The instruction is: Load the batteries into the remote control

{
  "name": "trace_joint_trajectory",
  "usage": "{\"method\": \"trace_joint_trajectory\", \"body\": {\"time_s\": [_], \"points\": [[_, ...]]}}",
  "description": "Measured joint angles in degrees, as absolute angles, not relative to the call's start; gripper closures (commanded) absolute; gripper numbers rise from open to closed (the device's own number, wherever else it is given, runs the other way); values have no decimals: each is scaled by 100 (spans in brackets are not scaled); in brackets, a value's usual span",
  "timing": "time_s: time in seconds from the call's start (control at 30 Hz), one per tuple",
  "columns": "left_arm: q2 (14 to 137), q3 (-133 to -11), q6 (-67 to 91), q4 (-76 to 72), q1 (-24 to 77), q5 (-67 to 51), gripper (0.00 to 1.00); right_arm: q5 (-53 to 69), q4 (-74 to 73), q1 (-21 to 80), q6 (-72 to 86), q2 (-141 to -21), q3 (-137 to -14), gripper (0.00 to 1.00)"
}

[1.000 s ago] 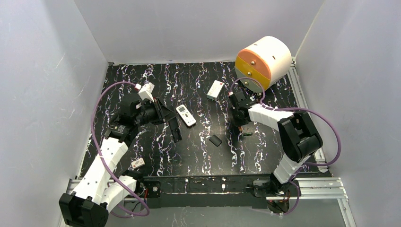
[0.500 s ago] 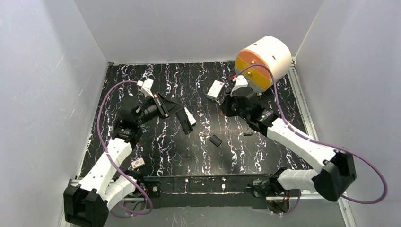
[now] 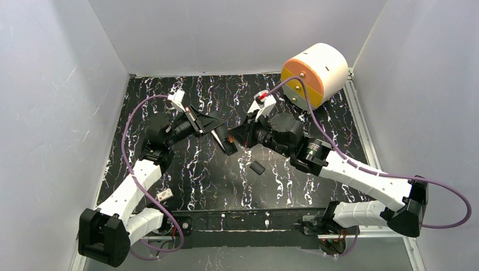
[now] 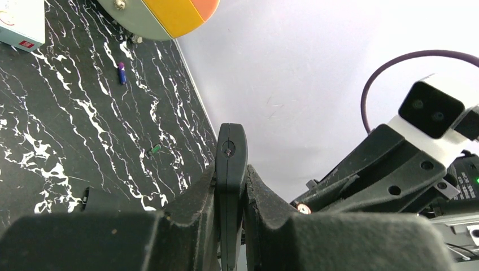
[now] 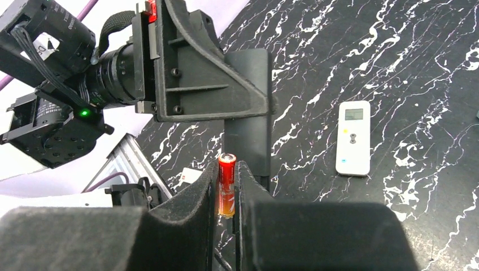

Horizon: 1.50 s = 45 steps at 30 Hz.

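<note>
Bench (image 3: pixel 186 180), centre: left end effector (image 4: pixel 231 167), clamped on thin dark piece (image 4: pixel 230 141), faces right end effector (image 5: pixel 227 165), clamped on red battery (image 5: pixel 227 189); tips close, narrow gap only.
Rear right corner: big drum (image 3: pixel 314 73), white box (image 4: pixel 20 25) near it.
Right arm (image 3: pixel 361 176) slants across the right half.
Front centre: small black tile (image 3: pixel 257 167), free bench around.
Remote (image 5: pixel 353 138): free bench on all sides.

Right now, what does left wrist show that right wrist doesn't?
Left wrist only: green battery, purple battery, white box, orange-and-white drum. Right wrist only: white remote lying face up on the table. Both: the marbled table, the red battery clamped in the right gripper, and the black bar clamped by the left gripper.
</note>
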<state>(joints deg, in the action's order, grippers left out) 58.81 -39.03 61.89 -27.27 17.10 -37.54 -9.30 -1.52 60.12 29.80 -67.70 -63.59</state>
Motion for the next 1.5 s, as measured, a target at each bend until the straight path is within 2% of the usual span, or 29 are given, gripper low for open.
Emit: {"method": "trace_joint_trajectory", "body": {"time_s": [0.33,0.83,1.23,1.5], "points": [[5885,-3903,6471,-2786,1710,-3756,100,-1258,-183,6440,2617,-7113,-6517,90],[5887,-3905,6683,-2788,1710,-3817,100,-1485,-285,6552,2097,-7124,-6460,93],[6045,-3942,6912,-2764,1712,-3815,100,-1441,117,6619,2093,-6884,-5878,99],[6045,-4110,7135,-2768,1763,-3839,100,-1487,464,6619,2279,-6595,-5570,99]]}}
